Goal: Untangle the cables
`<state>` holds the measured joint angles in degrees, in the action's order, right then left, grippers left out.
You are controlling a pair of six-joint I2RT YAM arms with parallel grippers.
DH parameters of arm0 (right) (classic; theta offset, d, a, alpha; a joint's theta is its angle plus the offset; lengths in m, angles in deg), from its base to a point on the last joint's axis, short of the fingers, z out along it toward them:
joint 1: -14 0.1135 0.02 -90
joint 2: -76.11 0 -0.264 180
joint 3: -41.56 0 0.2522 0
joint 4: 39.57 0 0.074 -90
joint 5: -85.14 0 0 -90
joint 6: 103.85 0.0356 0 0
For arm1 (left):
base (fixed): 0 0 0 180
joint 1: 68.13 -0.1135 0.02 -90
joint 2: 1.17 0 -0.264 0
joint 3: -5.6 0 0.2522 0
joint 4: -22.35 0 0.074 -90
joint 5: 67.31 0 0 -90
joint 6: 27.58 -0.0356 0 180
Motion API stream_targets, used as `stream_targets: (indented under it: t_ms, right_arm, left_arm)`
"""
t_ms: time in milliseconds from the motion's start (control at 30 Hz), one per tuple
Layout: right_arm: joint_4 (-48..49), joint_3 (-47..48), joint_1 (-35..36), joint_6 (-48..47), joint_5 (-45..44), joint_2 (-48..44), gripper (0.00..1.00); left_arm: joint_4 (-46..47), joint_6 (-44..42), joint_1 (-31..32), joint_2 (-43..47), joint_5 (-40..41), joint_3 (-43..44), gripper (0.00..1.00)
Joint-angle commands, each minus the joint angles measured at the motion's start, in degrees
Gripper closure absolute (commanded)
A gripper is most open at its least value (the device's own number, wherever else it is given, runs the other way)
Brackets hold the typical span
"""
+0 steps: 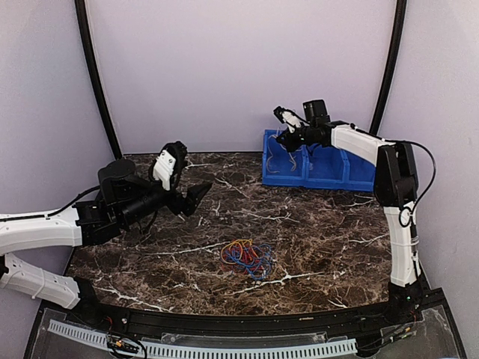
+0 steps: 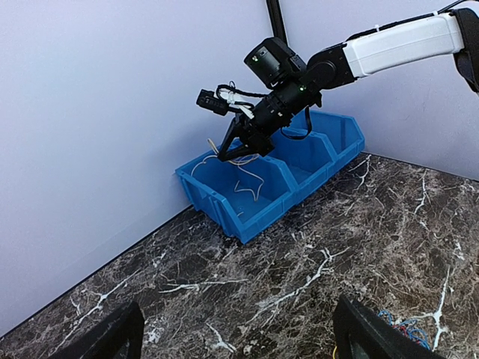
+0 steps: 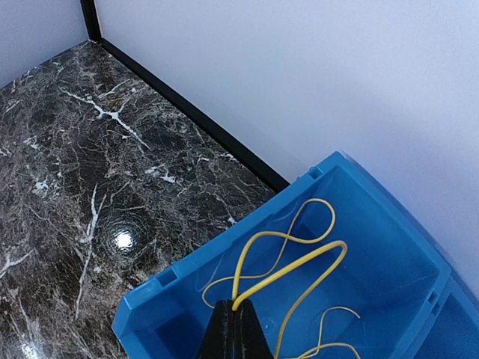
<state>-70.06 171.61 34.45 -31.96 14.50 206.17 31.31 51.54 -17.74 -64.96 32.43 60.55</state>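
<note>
Two arms work over a dark marble-patterned table (image 1: 337, 239), and the task's wires are split between two places. Most of them lie as a tangle of cables (image 1: 245, 256) in red, blue and yellow, resting on the tabletop in front of and between the arm bases, well apart from both grippers. A corner of that heap also shows at the bottom right of the left wrist view (image 2: 404, 325). One yellow cable (image 3: 299, 263) is away from the heap. It loops down into the end compartment of a blue bin (image 1: 318, 170), the leftmost one in the top view, and the bin stands against the back wall (image 1: 239, 75). The right gripper (image 3: 233, 323) hangs over that compartment with its fingers (image 3: 223, 336) pressed together on the upper bend of the yellow cable. The strand hangs loosely from the pinch and then curls onto the bin floor in several slack loops. From the left wrist camera the same right gripper (image 2: 230, 152) shows tilted down above the bin's (image 2: 247, 206) near corner, with pale wire trailing beneath it. The left gripper (image 1: 191, 200) floats above the left half of the table, pointed toward the bin. Its fingers (image 2: 105, 338) are spread wide and nothing lies between them.
</note>
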Motion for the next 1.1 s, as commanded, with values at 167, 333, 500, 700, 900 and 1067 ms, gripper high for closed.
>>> stream_targets:
  t_ms: [167, 333, 500, 700, 900, 1067]
  right_arm:
    - [4.18, 0.38, 0.90, 11.50, 6.39, -1.20, 1.00]
    - [6.49, -0.19, 0.15, 17.60, 0.76, -0.37, 1.00]
    - [7.34, -0.26, -1.44, 21.69, -0.22, 1.39, 1.00]
    - [5.53, -1.12, -1.84, 19.07, -6.65, 1.51, 0.83]
    - [3.27, -5.99, -1.82, 16.59, -7.11, -5.26, 0.54]
    - [2.10, -16.24, -2.20, 13.12, -6.17, -18.40, 0.49]
  left_arm:
    - [1.46, -0.47, -0.26, -0.10, -0.64, -0.49, 0.09]
    - [1.45, -0.72, -0.23, -0.84, -0.96, -0.58, 0.09]
    - [0.32, -0.56, -0.27, -2.61, -1.29, 0.26, 0.10]
    - [-0.49, -0.55, -0.22, -2.65, -1.28, 0.73, 0.11]
    - [-0.43, -0.88, -0.21, -2.18, -0.78, 0.63, 0.11]
    - [-0.16, -0.45, -0.21, -2.83, 0.80, 0.63, 0.11]
